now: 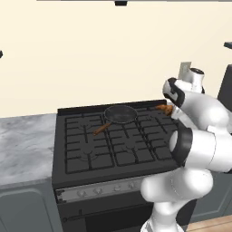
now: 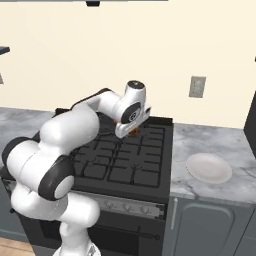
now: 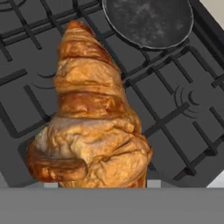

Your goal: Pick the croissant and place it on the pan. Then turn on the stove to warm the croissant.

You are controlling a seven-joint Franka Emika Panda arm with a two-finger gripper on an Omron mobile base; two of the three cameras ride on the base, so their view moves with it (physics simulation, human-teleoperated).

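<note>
Croissant [image 3: 89,118] held in the claw [image 2: 131,131], jaws pinching its thick end, aloft over the stove [image 1: 113,145] grates near the back right. Carried clear of the grid, presumably so nothing snags on the way across. Pan [image 1: 120,114] resting on the rear burner, bowl empty, wooden handle angled toward the front left, out of the approach path. Seen from the hand, sitting just beyond the pastry's tip, so only a short carry left by the look of it. Plate [image 2: 209,167] lying bare on the surface right of the stove, probably the pickup spot. Knobs [image 1: 97,191] along the front strip untouched; heating to come after placing.
</note>
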